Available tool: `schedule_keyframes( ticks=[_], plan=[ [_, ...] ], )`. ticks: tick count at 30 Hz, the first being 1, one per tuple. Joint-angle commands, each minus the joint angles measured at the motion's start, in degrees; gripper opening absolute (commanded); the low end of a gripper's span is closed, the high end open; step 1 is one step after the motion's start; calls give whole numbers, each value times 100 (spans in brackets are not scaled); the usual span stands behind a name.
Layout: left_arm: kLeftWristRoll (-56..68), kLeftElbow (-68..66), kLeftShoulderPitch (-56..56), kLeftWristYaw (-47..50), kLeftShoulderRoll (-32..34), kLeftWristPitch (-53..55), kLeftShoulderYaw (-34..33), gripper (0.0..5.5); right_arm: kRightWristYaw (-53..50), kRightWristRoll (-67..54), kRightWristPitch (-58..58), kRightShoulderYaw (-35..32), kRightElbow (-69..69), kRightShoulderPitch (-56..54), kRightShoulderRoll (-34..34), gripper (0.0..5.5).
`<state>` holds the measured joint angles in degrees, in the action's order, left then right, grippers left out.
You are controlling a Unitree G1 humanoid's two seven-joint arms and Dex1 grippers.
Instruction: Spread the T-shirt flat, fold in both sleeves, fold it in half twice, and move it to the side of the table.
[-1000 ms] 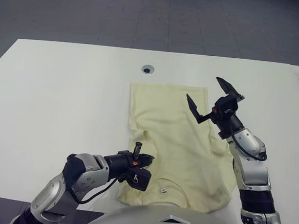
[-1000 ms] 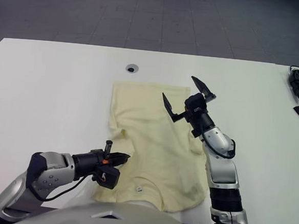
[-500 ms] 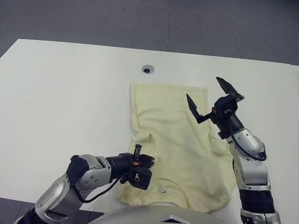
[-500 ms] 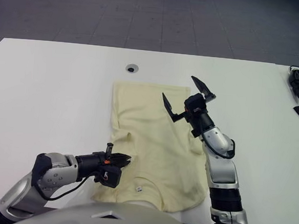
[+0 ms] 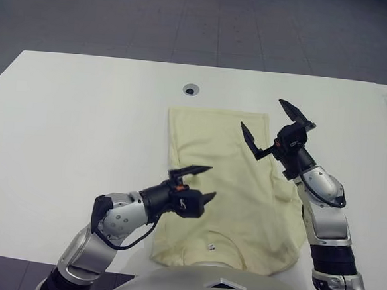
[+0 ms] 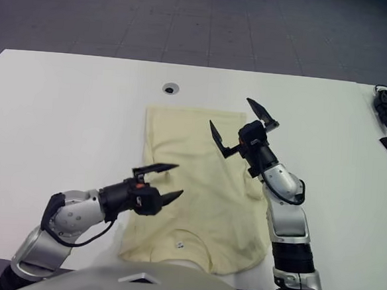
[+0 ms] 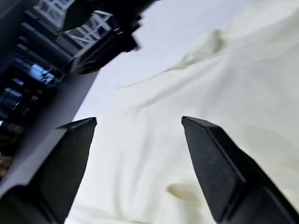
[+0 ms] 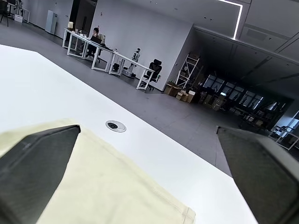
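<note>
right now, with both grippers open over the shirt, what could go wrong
The T-shirt lies rumpled along its right edge, so folding it in half now would likely trap creases. The left gripper hangs open close above the shirt's folded-in left side; a low pass might drag that fold loose.

Head stereo pair looks forward and down over the white surface [image 5: 83,111]; left wrist camera hangs close over the T-shirt [image 7: 196,88], right wrist camera rides higher, facing across the T-shirt's far edge and the cable port [image 8: 112,125] into the room [image 8: 140,32]; all share the T-shirt.
</note>
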<state>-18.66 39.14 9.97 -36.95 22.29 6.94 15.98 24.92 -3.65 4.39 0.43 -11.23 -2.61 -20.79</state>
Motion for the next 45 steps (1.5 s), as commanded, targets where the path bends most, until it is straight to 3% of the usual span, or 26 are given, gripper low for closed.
schedule_keyframes(
  ticks=[1, 6, 9, 13, 21, 29, 45],
  plan=[
    [570, -404, -297, 1111, -824, 491, -1012, 407, 547, -394, -17, -406, -214, 136, -574, 540],
    [2186, -829, -657, 1841, -1927, 976, -1953, 490, 2404, -1019, 160, -1221, -523, 1394, -2136, 540],
    [2268, -857, -513, 2059, -2046, 865, -1870, 537, 3107, -1410, 155, -1917, -14, 1480, -2794, 540],
    [2180, -796, -254, 2305, -2090, 709, -1676, 537, 4220, -1613, 193, -2322, 313, 1993, -3525, 540],
    [1983, -785, -70, 2582, -1949, 562, -1537, 537, 5146, -925, 805, -2416, 1691, 2225, -4466, 540],
    [2067, -758, -25, 2504, -1788, 482, -1346, 537, 4856, 35, 1377, -1632, 1828, 2373, -4434, 540],
    [2048, -737, 8, 2380, -1501, 267, -1144, 540, 4411, 394, 1316, -548, 1685, 2258, -4216, 296]
  ],
)
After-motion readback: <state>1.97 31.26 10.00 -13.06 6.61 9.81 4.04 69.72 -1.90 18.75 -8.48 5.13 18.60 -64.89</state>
